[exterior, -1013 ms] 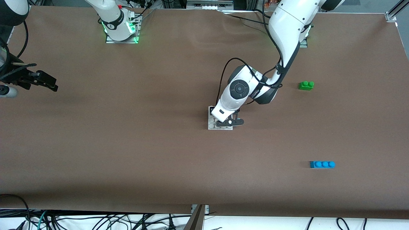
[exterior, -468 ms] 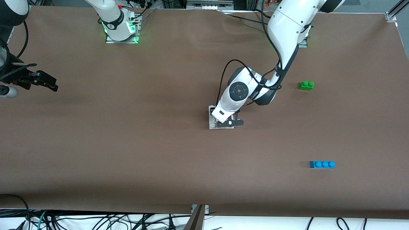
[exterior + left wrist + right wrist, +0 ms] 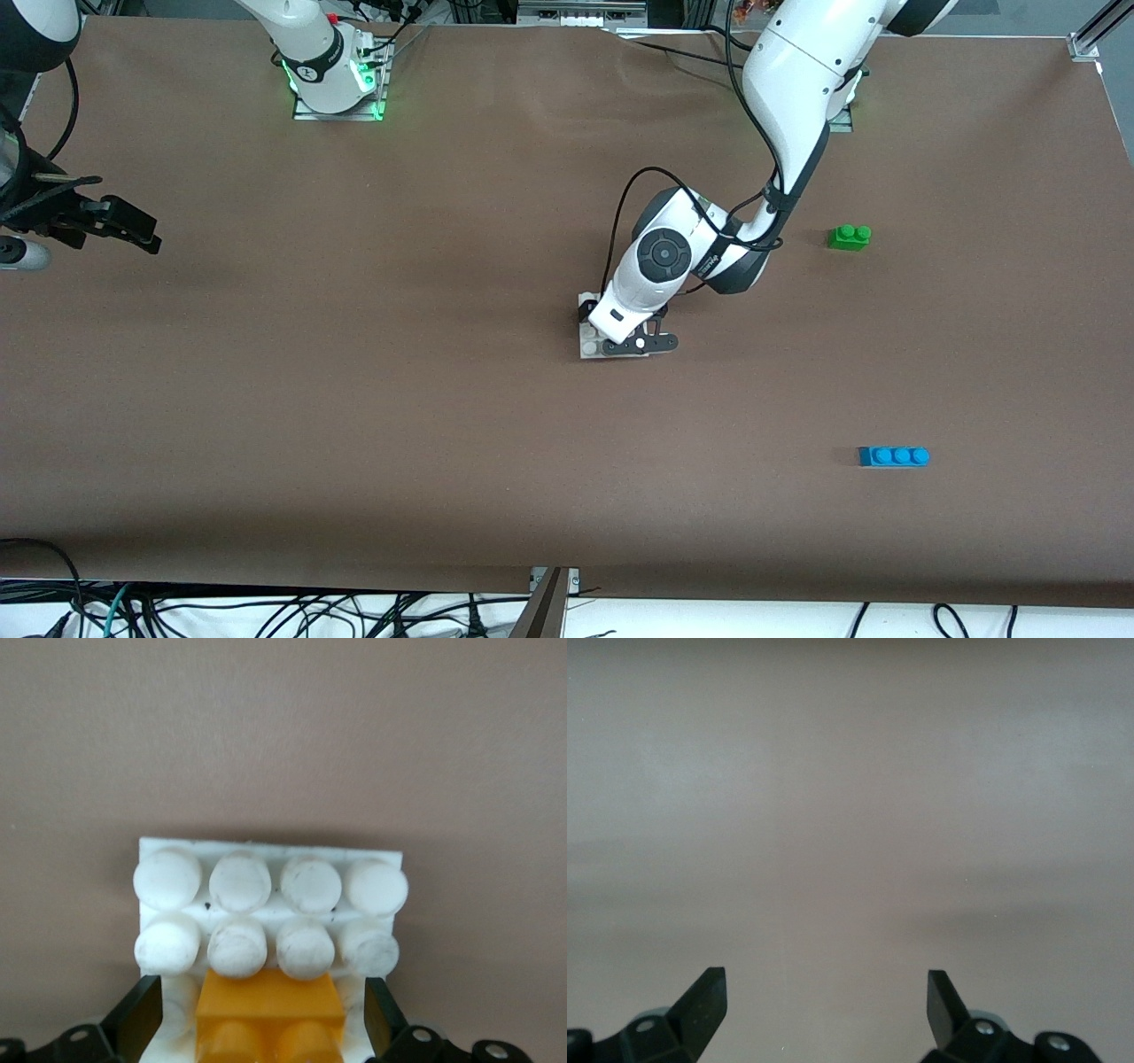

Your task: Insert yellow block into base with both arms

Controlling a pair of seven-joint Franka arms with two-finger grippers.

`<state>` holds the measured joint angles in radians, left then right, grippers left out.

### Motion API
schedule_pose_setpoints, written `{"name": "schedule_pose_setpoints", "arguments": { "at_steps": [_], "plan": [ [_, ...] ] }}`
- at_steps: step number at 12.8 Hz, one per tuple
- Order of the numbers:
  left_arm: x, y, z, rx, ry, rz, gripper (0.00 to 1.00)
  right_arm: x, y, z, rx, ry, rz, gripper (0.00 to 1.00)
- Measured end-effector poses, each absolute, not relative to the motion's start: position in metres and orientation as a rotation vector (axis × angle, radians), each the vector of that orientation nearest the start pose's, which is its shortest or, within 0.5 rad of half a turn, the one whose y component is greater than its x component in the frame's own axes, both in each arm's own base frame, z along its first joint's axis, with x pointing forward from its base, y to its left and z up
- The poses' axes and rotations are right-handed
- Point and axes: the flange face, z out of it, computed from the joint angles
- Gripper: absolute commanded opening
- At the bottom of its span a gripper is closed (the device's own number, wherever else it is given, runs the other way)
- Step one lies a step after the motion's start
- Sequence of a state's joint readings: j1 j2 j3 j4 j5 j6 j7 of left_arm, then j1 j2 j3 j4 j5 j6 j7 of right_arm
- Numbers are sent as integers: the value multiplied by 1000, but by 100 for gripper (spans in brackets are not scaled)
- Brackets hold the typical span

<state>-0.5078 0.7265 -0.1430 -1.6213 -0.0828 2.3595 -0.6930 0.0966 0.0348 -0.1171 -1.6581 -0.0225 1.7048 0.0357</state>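
Mostly hidden: yellow block (image 3: 270,1014) on base (image 3: 266,855).

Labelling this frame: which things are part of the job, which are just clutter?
In the job:
- yellow block, on the base
- base
- left hand, open around the block
- right hand, open, waiting over bare table

Clutter:
- green brick
- blue brick

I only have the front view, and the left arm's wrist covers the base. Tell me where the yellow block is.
Observer: The yellow block sits on the base, seen in the left wrist view.
Operator: Report the left gripper.
Observer: The left gripper is open; its fingers stand clear of the block on both sides.
Operator: Give me the free studs.
Observer: Two rows of four white studs show bare beside the block.
Operator: Now the right gripper.
Observer: The right gripper waits open over bare table.
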Motion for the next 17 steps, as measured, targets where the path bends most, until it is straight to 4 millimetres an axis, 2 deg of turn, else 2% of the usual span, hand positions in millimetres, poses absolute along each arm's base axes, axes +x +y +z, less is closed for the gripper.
{"name": "schedule_pose_setpoints", "arguments": {
  "at_steps": [2, 4, 7, 9, 11, 14, 17],
  "plan": [
    [569, -406, 225, -3278, -243, 89, 100, 574, -13, 575, -3167, 84, -19, 100],
    [585, -381, 268, -3270, -294, 79, 100, 574, -13, 575, -3167, 84, -19, 100],
    [600, -309, 363, -3243, -382, 71, 100, 574, -12, 575, -3167, 81, -18, 100],
    [589, -256, 423, -3220, -304, 110, 100, 574, -12, 574, -3167, 81, -17, 100],
    [573, -211, 474, -3204, -218, 144, 100, 574, -11, 574, -3167, 81, -16, 100],
    [556, -137, 529, -3139, -44, 132, 100, 574, -11, 574, -3167, 80, -16, 100],
    [545, -84, 557, -3115, 20, 138, 100, 574, -11, 574, -3167, 80, -16, 100]
  ]
}}
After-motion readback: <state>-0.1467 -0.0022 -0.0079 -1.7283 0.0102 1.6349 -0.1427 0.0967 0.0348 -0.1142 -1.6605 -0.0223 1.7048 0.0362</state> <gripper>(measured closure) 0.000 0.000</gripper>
